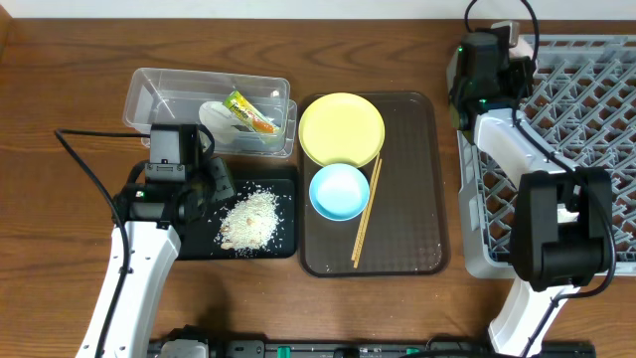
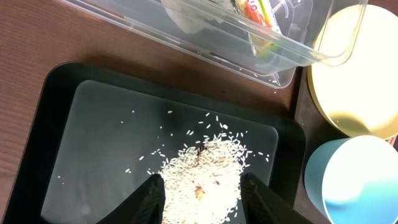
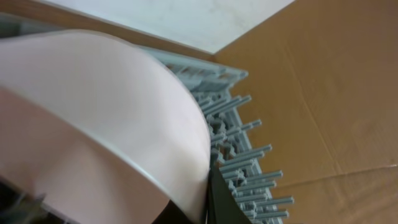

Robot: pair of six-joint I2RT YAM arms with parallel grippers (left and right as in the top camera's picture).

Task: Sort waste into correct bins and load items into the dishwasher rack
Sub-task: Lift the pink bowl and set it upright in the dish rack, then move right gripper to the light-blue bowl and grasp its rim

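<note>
My left gripper (image 1: 221, 184) (image 2: 202, 180) is open and empty, well above the pile of white rice scraps (image 1: 250, 217) (image 2: 205, 163) in the black tray (image 1: 283, 239) (image 2: 106, 124). The clear tub (image 1: 159, 89) (image 2: 124, 18) holds the green-and-orange wrapper (image 1: 248, 111) (image 2: 258, 12) and the paper wad (image 1: 219, 114) (image 2: 186, 15). My right gripper (image 1: 487, 85) (image 3: 208, 183) is shut on the rim of the pale pink bowl (image 3: 93, 112) at the far left corner of the grey rack (image 1: 586, 99) (image 3: 242, 143). In the overhead view the arm hides the bowl. The white cup is out of view.
The brown serving tray (image 1: 412, 199) holds the yellow plate (image 1: 341, 127) (image 2: 354, 74), the light blue bowl (image 1: 339, 191) (image 2: 360, 180) and the wooden chopsticks (image 1: 367, 214). The right arm reaches over the rack to its far left corner.
</note>
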